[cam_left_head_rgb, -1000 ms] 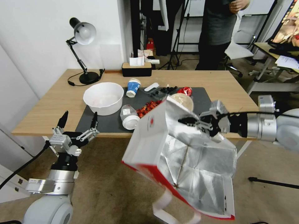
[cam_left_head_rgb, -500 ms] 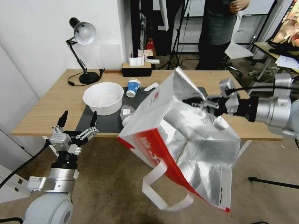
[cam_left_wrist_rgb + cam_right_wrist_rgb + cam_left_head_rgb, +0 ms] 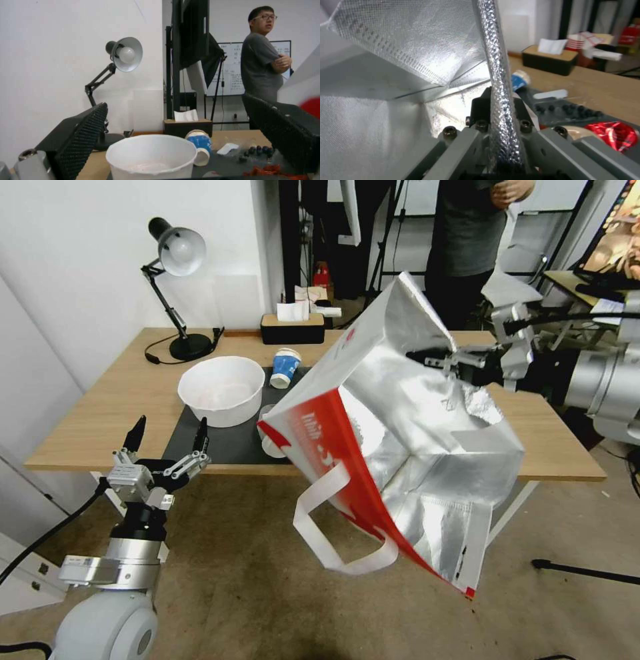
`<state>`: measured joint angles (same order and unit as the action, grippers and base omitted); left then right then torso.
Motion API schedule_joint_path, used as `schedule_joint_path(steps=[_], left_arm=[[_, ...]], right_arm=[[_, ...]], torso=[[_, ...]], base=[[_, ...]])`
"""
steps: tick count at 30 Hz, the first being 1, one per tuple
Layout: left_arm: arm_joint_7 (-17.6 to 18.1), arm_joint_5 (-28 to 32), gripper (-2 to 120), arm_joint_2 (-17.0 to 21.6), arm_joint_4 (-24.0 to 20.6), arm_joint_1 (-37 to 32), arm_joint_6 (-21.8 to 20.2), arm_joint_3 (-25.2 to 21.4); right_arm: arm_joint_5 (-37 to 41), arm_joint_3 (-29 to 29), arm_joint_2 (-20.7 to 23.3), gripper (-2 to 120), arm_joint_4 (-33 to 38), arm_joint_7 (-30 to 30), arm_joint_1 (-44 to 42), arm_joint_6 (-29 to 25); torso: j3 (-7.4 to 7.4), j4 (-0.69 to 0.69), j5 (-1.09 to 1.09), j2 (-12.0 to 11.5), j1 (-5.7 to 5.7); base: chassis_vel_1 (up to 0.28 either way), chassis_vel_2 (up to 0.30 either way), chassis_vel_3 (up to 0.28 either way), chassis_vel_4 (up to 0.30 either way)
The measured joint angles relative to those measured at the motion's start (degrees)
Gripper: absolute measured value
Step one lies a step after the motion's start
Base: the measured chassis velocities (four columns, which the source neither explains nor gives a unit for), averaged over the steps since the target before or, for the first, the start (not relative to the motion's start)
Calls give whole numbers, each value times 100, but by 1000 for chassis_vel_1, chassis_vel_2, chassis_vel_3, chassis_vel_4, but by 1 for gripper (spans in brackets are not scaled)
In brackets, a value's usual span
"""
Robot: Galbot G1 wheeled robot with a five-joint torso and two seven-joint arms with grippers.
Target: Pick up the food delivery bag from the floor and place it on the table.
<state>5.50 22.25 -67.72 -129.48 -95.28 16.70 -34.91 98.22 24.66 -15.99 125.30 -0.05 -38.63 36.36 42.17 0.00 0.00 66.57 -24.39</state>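
Head view: my right pincer (image 3: pixel 433 360) clamps the foil rim of the white-and-red paper delivery bag (image 3: pixel 393 447); I judge it needs lifting clear of the light-wood tabletop (image 3: pixel 100 400) clutter.

Food delivery bag (image 3: pixel 407 447) hides right half of mat (image 3: pixel 227 437); clutter behind unseen.

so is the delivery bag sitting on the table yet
No, the food delivery bag hangs in the air from the right claw, clamped on its foil rim, in front of the table.
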Motion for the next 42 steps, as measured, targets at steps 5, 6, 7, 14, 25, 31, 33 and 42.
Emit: schedule_joint_path(steps=[5, 6, 7, 14, 25, 31, 33, 42], left_arm=[[20, -3, 100, -5, 16, 6, 0, -5], [26, -3, 100, -4, 17, 2, 0, -21], [31, -3, 100, -3, 17, -2, 0, -31], [42, -10, 100, -7, 8, -38, 1, -54], [44, -38, 100, -18, -22, -55, -4, -22], [41, -41, 100, 0, -71, -80, -7, -28], [39, -44, 100, 6, -92, -97, -8, -34], [31, -103, 100, -32, -112, -145, -6, -14]], right_arm=[[570, -27, -59, 0, 5, 694, 353, 126], [645, -48, -61, 0, 2, 785, 465, 149], [685, -71, -62, 0, -12, 838, 555, 161], [1154, -233, -57, 0, -392, 1808, 1291, 219], [1787, -272, -64, 0, -1313, 3322, 1796, 333], [1818, -339, -208, 0, -1661, 3824, 1746, 366], [1828, -360, -305, 0, -1784, 4124, 1725, 366], [1857, -345, -346, 0, -2052, 4512, 1731, 350]], torso=[[0, 0, 0, -1, 0], [0, 0, 0, -1, 0], [0, 0, 0, -1, 0], [0, 0, 0, -1, 0], [-1, -1, 0, -1, 1], [-1, 0, 1, -2, 1], [-1, 1, 2, -2, 0], [-1, 0, 0, -2, 0]], base=[[0, 0, 0, 0], [0, 0, 0, 0], [0, 0, 0, 0], [0, 0, 0, 0], [0, 0, 0, 0], [0, 0, 0, 0], [0, 0, 0, 0], [0, 0, 0, 0]])
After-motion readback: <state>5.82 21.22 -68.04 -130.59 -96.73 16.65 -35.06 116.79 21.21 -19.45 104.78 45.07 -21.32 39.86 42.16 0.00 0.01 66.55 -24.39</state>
